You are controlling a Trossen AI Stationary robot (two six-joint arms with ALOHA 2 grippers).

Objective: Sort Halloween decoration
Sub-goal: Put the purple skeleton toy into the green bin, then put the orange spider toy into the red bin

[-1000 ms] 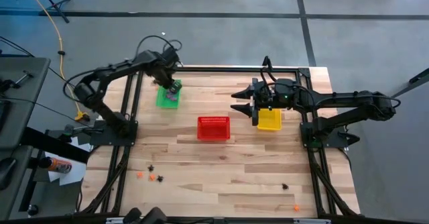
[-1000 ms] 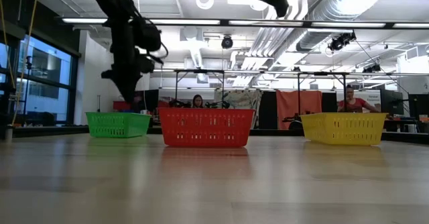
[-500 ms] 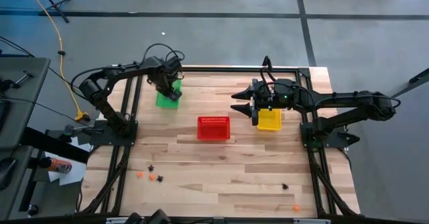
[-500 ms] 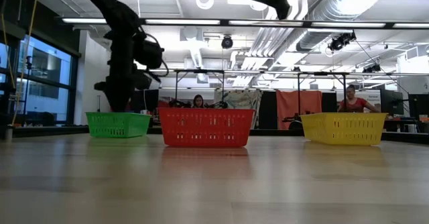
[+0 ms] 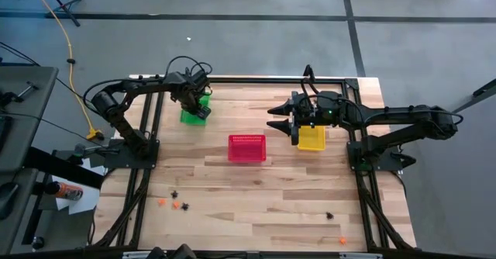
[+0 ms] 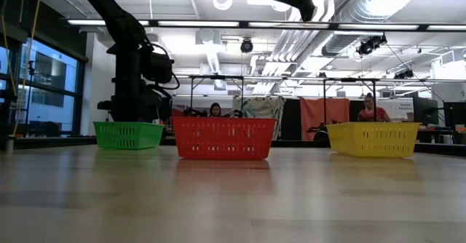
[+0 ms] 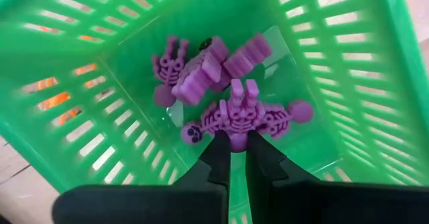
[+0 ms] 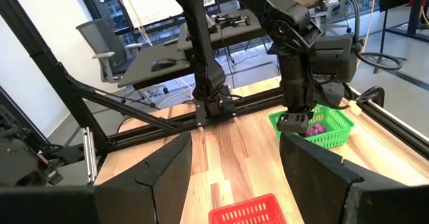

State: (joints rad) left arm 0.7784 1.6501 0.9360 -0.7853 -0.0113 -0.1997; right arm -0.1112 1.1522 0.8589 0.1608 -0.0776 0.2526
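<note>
left gripper was down in the green basket, pinched on a purple skeleton trinket beside other purple ones. red basket sat mid-table. right gripper hung part open, empty, by the yellow basket. loose orange and black trinkets near the front edge looked unsorted.

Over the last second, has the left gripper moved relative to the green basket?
Yes. In the low view the left gripper has dropped from above the green basket down to its rim; it is shut on a purple skeleton.
</note>
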